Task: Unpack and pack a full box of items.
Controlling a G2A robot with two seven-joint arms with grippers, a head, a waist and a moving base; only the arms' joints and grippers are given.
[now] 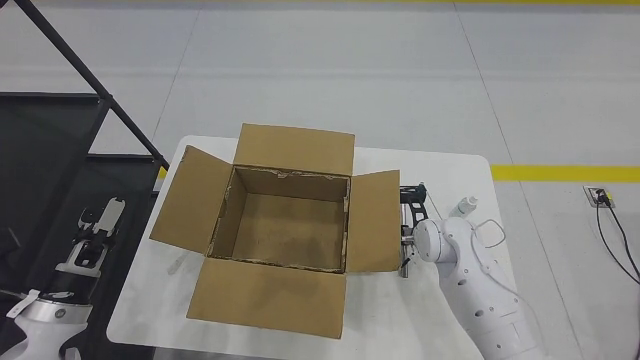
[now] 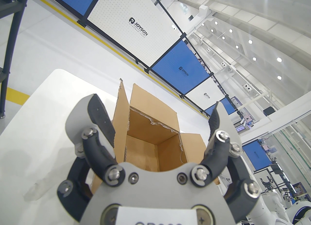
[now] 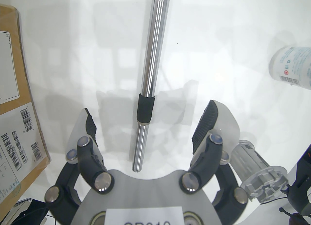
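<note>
Spreading across most of the white table (image 1: 140, 305), the cardboard box (image 1: 290, 225) stands upright with all four flaps folded outward; its inner walls and floor show as plain brown board. The flap on the robot's right, stuck with printed labels (image 3: 14, 114), reaches out toward the loose items and lies just beside them.

At that side of the box the right arm (image 1: 480, 290) hangs over the table. The right gripper (image 3: 149, 110) points down with its jaws spread wide and nothing between them. It straddles a polished steel rod (image 3: 153, 53) without touching it. The rod lies flat on the table, wrapped near one end by a black band (image 3: 145, 109). The ribbed pads (image 3: 204, 123) stand well apart on either side of that band.

The left gripper (image 2: 156, 103) is off to the box's other side, tipped upward and aimed past the box (image 2: 150, 138), its fingers likewise released and apart.

A white bottle (image 3: 294, 67) stands upright near the rod, apart from it. A grey ribbed plastic spool (image 3: 257, 170) with a flanged end lies just beside the right gripper's outer finger.
</note>
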